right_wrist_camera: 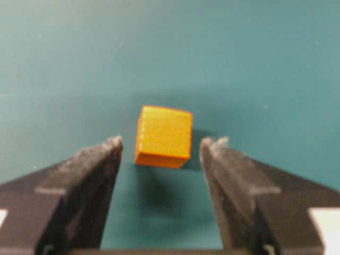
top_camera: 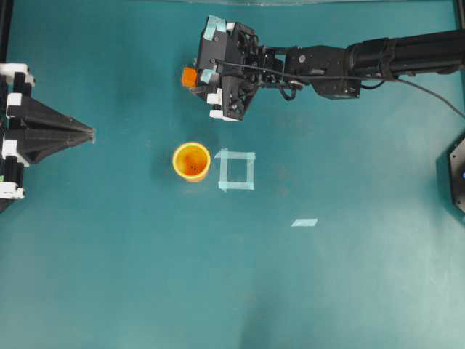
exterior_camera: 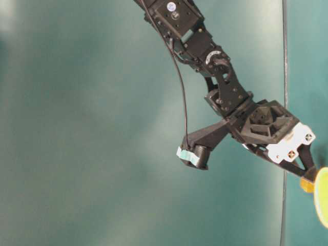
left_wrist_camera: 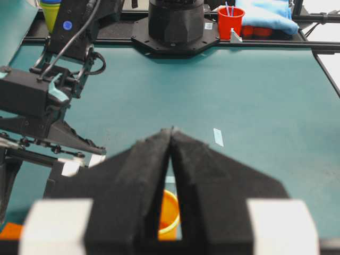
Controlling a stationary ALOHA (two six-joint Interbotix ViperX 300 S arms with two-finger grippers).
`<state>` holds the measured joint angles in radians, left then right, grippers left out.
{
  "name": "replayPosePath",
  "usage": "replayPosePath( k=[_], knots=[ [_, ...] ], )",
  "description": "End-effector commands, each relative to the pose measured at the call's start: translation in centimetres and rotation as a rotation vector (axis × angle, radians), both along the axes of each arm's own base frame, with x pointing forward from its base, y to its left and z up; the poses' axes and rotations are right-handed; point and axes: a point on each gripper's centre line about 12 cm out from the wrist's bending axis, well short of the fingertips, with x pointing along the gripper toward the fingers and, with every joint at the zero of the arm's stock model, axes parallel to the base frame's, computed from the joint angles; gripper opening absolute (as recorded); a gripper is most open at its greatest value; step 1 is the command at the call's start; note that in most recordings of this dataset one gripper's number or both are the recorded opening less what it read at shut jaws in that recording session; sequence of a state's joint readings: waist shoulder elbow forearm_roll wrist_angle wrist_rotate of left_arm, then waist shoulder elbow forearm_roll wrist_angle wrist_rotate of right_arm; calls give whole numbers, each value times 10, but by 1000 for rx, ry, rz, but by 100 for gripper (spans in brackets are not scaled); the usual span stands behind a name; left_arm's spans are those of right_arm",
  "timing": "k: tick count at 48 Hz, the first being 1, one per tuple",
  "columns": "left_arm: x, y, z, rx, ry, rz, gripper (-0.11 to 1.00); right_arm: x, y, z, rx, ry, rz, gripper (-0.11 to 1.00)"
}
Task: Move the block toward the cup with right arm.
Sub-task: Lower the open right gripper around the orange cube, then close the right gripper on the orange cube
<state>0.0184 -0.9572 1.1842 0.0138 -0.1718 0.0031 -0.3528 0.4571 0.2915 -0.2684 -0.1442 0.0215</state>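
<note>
The block [right_wrist_camera: 163, 135], a small orange cube, rests on the teal table between and just ahead of the fingertips of my right gripper [right_wrist_camera: 163, 142], which is open with gaps on both sides. From overhead, the block [top_camera: 189, 77] sits at the tip of the right gripper [top_camera: 200, 71], well behind the cup [top_camera: 192, 161]. The cup is round and orange-yellow and stands upright on the table. My left gripper [top_camera: 86, 134] is shut and empty at the left edge. In the left wrist view the cup [left_wrist_camera: 169, 212] shows through the slit behind the left gripper [left_wrist_camera: 171, 130].
A pale tape square [top_camera: 236, 169] lies just right of the cup, and a small tape strip [top_camera: 304, 222] lies further right and nearer. The right arm [top_camera: 378, 58] stretches in from the upper right. A red cup [left_wrist_camera: 230, 21] and a blue cloth [left_wrist_camera: 265, 13] lie beyond the table.
</note>
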Motion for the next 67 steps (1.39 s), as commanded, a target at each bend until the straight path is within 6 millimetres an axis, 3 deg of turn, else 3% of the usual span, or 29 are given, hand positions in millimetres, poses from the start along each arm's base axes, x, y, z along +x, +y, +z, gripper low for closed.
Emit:
replayPosePath(
  k=[1, 26, 38, 44, 57, 67],
  knots=[
    [3, 0, 8, 3, -26, 1, 8, 9, -3, 19, -17, -65, 3, 63],
    [3, 0, 8, 4, -28, 1, 8, 12, -3, 16, -18, -75, 6, 61],
    [3, 0, 9, 4, -29, 1, 8, 11, -3, 14, -13, -62, 3, 43],
    [3, 0, 8, 4, -28, 1, 8, 11, -3, 14, -14, -64, 3, 42],
    [3, 0, 8, 4, -28, 1, 8, 6, -2, 27, -14, -35, -9, 41],
    [3, 0, 9, 4, -29, 1, 8, 5, 12, 45, -21, -48, 15, 42]
  ],
)
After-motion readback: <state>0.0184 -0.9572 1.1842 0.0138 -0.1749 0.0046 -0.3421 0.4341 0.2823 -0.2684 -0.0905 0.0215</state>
